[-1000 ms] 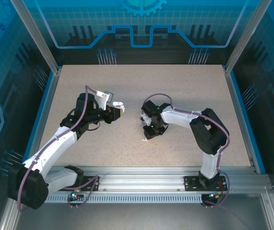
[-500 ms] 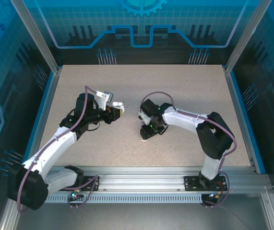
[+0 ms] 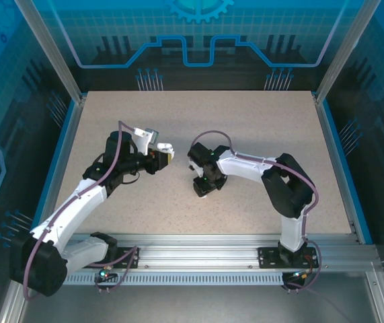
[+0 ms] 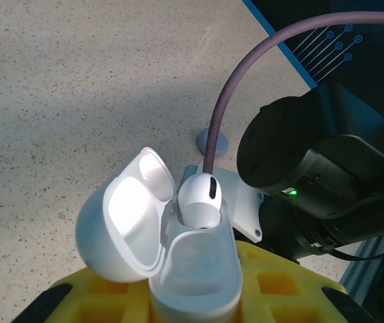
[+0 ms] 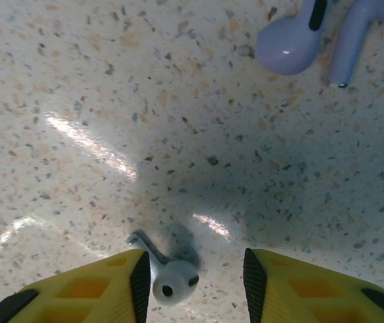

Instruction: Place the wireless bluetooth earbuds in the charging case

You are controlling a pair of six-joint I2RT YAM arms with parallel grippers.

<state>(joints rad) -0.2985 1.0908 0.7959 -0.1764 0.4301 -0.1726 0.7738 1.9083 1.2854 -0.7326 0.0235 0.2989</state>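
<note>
The right arm has slid a little toward the left arm, and the left arm has stayed put. The right pincer (image 5: 193, 269) now hangs low over the worktop (image 5: 77, 101) with its jaws apart. A small white bud (image 5: 173, 280) lies between them, not yet squeezed. A purple bud (image 5: 289, 44) lies farther off.

The left pincer (image 4: 195, 303) is closed tight around the case (image 4: 198, 269), with the lid tipped open. One white bud (image 4: 198, 198) already sticks up from a hole in it. So I think one bud is nearly home, and the right pincer is lined up to grab the next one.
</note>
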